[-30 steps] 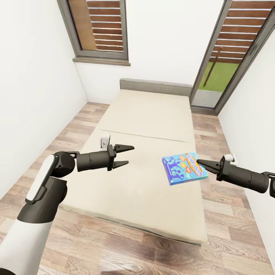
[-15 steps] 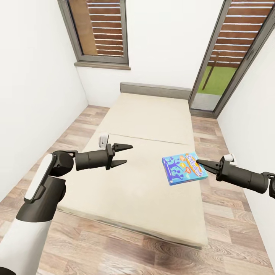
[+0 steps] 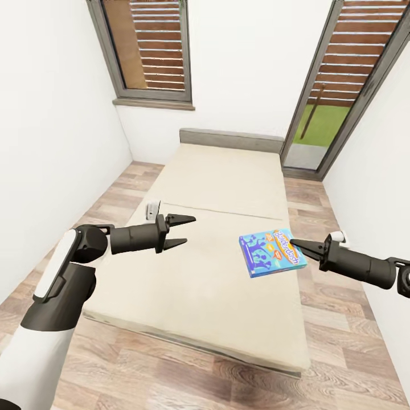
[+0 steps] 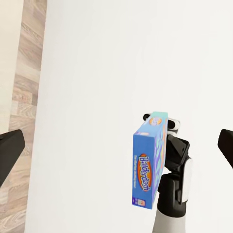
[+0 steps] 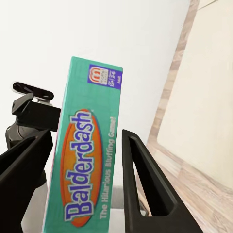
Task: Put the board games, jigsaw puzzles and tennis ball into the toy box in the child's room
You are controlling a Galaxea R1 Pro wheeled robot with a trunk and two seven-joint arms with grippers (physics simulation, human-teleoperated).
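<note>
**Inspector:** Start at the right gripper (image 3: 297, 246).

**Assistant:** Its two dark fingers are clamped on the blue "Balderdash" board game (image 3: 271, 252), gripping the box by one narrow edge. In the right wrist view the right gripper (image 5: 86, 160) has one finger on each side of the box (image 5: 87, 165), whose printed edge with the orange logo faces the camera. The box is held in the air above the bed (image 3: 222, 188), over the mattress near its right-hand edge, roughly level and tilted slightly, cover up.

**Inspector:** And the left gripper (image 3: 183, 230)?

**Assistant:** Its fingers are spread apart with nothing between them. It hangs above the bed near the left-hand edge, pointing across the mattress toward the box, well apart from it. The left wrist view looks across at the box (image 4: 148, 162) on edge in the right gripper (image 4: 167, 141), against a plain white wall (image 4: 97, 73).

**Inspector:** Surroundings, relative to the bed?

**Assistant:** Plain beige mattress, bare apart from what is held above it. Grey headboard (image 3: 230, 138) at the far end. A window (image 3: 149, 48) with brown slats sits beyond the headboard to the left, a glazed door (image 3: 336, 97) to the right. Wood-pattern floor (image 3: 171, 370) surrounds the bed on both sides and at the foot.
</note>
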